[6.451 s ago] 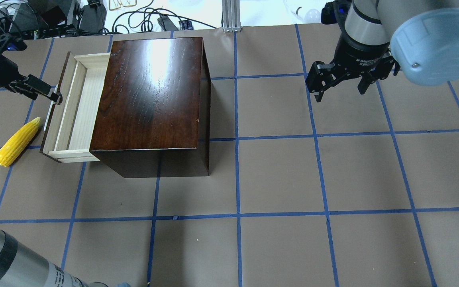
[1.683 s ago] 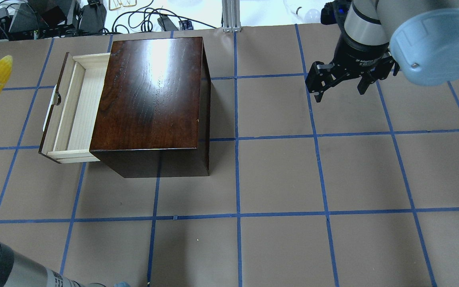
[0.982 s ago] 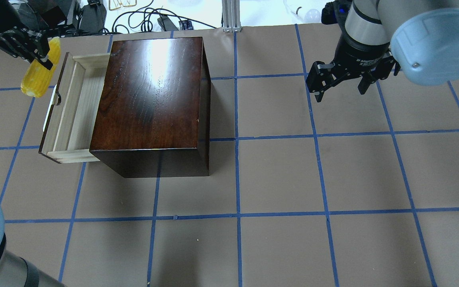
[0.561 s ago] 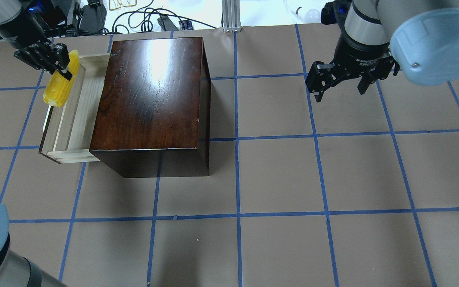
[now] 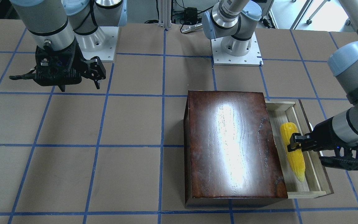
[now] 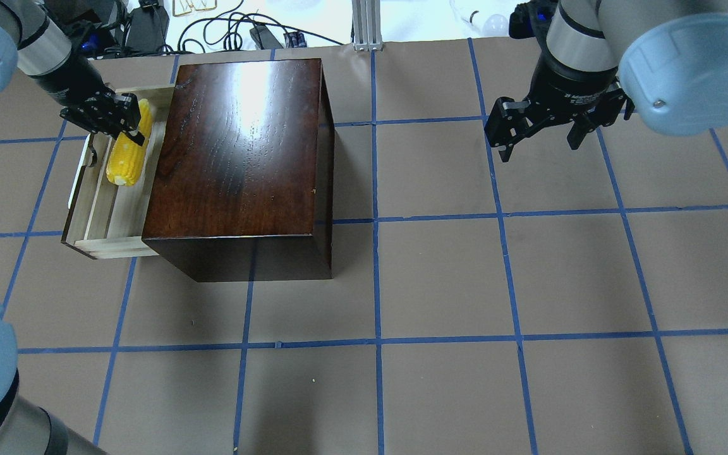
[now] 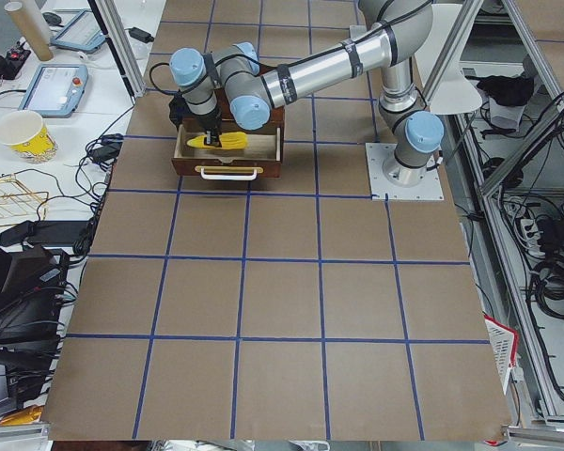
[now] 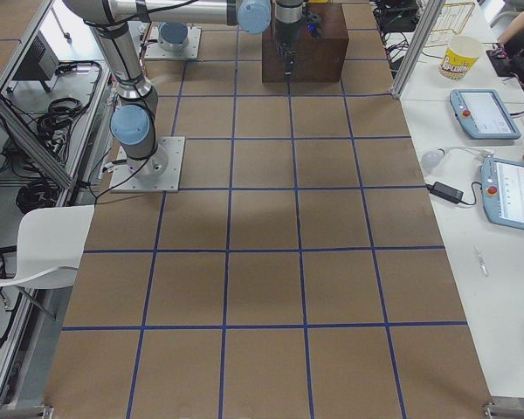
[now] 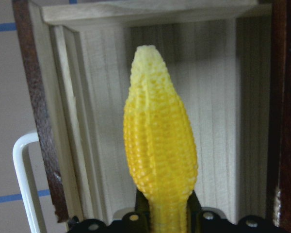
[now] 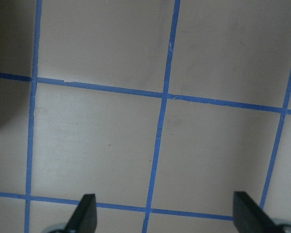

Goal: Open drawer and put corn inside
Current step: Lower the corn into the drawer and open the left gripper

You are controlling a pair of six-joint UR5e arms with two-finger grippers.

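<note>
Clamping the corn point(image 6: 125, 161) near its middle, the left gripper point(image 6: 131, 131) has its jaws closed tight on the cob, which lies lengthwise over the pale tray of the drawer point(image 6: 106, 245), tip toward 12 o'clock from overhead. The drawer stands pulled out at 9 o'clock of the dark box point(image 6: 237, 145). The right gripper point(image 6: 541, 148) hangs off at 3 o'clock, well apart, jaws spread wide with nothing in them.

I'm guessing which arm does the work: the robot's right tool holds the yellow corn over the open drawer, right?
Not quite. It is the left tool that holds the corn over the open drawer. The right tool hangs open and empty, far from it. The overhead exterior view shows this.
</note>
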